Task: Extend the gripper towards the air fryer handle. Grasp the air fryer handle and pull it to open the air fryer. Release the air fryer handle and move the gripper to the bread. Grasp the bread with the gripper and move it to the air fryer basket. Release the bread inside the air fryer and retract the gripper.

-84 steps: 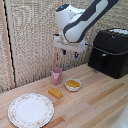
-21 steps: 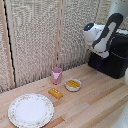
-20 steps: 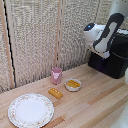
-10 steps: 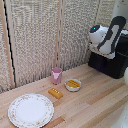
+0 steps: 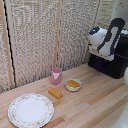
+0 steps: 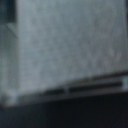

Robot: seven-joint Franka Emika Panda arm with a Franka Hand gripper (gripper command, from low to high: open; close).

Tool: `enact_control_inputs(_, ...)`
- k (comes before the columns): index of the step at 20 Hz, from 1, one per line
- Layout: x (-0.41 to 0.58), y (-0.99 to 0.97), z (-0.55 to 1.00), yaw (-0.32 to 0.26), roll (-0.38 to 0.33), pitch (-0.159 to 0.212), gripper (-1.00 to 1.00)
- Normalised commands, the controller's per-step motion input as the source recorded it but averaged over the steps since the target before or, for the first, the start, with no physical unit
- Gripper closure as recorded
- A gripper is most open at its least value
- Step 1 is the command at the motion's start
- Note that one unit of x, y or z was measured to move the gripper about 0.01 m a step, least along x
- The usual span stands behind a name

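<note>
Gripper (image 5: 102, 54) sits up against air fryer (image 5: 114, 64) front at exterior view's right; jaws hidden, can't tell if apart or closed. Bread (image 5: 55, 93) lies well apart on table (image 5: 95, 102), beside plate (image 5: 30, 110).

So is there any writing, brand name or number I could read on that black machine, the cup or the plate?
None can be read.
Air fryer: glossy black, no legible label; the wrist view is too blurred to tell.
Pink cup: no text visible.
Plate: only a patterned rim, no words.
Bread and small bowl: unmarked.
</note>
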Motion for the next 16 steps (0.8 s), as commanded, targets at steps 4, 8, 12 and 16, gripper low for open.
enact_control_inputs(4,-0.102,0.09,-0.04,-0.093,0.010,0.002,1.00)
enact_control_inputs(8,-0.231,0.49,0.16,-0.096,0.132,0.000,1.00)
enact_control_inputs(12,-0.106,0.53,0.28,-0.150,0.190,-0.014,1.00)
enact_control_inputs(16,-0.132,0.51,0.36,-0.137,0.224,-0.023,1.00)
